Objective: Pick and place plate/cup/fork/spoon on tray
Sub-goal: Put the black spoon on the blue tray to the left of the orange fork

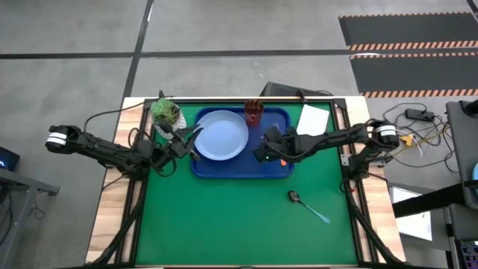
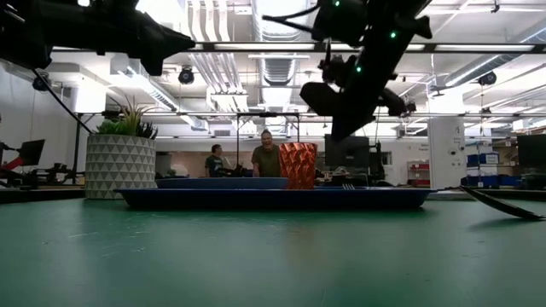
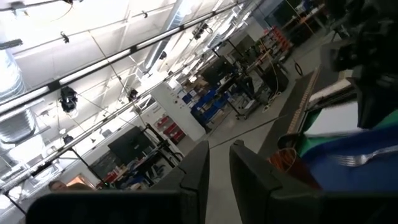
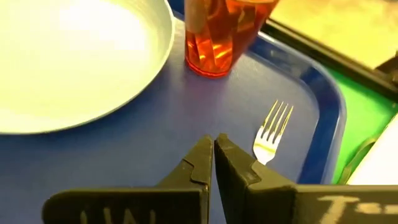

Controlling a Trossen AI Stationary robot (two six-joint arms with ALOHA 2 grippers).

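Note:
The dark blue tray [image 1: 278, 169] lies at the far middle of the green mat. On it rest the pale blue plate [image 1: 221, 135], the red-orange cup [image 1: 254, 112], upright at its far rim, and the fork [image 4: 271, 129], flat on the tray floor right of the plate. The fork's handle is partly hidden under my right gripper. The spoon [image 1: 308, 205] lies on the mat near the tray's right corner. My right gripper [image 4: 213, 144] is shut and empty, raised above the tray beside the fork. My left gripper [image 1: 191, 142] is slightly open and empty at the plate's left edge, raised and tipped up.
A white pot with a green plant [image 1: 166, 112] stands at the tray's far left corner. A white sheet [image 1: 314, 119] lies right of the tray's far end. People stand in the room beyond the table [image 2: 268, 158]. Open green mat lies in front of the tray.

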